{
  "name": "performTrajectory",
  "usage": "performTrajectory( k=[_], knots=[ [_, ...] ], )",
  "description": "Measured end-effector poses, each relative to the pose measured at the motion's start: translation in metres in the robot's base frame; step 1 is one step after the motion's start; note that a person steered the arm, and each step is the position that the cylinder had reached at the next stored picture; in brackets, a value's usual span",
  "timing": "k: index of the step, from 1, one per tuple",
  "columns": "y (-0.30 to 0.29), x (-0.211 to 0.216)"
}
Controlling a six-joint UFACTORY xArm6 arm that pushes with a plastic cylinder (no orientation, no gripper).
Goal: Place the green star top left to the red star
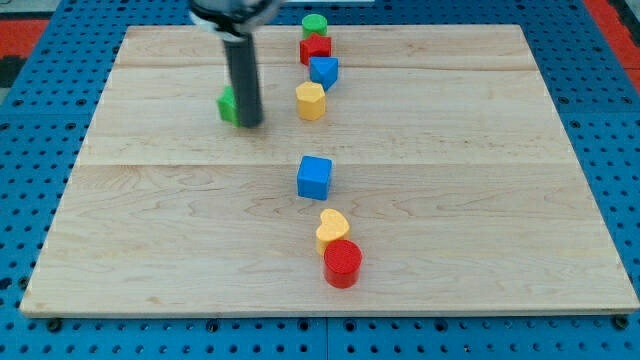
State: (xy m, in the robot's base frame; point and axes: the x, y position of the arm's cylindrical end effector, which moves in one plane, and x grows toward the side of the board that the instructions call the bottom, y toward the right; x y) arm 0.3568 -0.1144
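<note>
The green star (228,104) sat in the upper-left part of the wooden tabletop (470,200), and only its left edge showed, because the dark rod stood right in front of it. My tip (249,124) was down on the wood at that block's right side, touching it or all but touching; the rod hid the join, so I could not tell which. This end effector was a plain rod, with nothing on it to spread or press together, and it was pinching nothing.

Near the middle of the view from left to right, close to the top edge, stood the red star (315,49). The green star lay below it and to its left, well apart. A green cylinder (315,25) sat just above the red star, touching it or very nearly. Just below and slightly right of the red star was a blue block (323,71), shape hard to make out, and under that a yellow block (311,101), roughly level with the green star, with my tip between the two.

Further down the middle of the tabletop a blue cube (314,177) stood alone. Below it came a yellow heart (332,229), and against that heart's lower right edge a red cylinder (342,263), close to the view's bottom edge. A blue pegboard (30,120) surrounded the tabletop on all sides.
</note>
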Motion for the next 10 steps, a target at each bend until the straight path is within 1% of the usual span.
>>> performTrajectory(
  k=[1,2,3,4,8,9,10],
  knots=[
    [-0.054,-0.045],
    [-0.059,-0.102],
    [-0.081,-0.111],
    [-0.046,-0.11],
    [-0.034,-0.11],
    [-0.001,-0.109],
    [0.046,-0.14]
  ],
)
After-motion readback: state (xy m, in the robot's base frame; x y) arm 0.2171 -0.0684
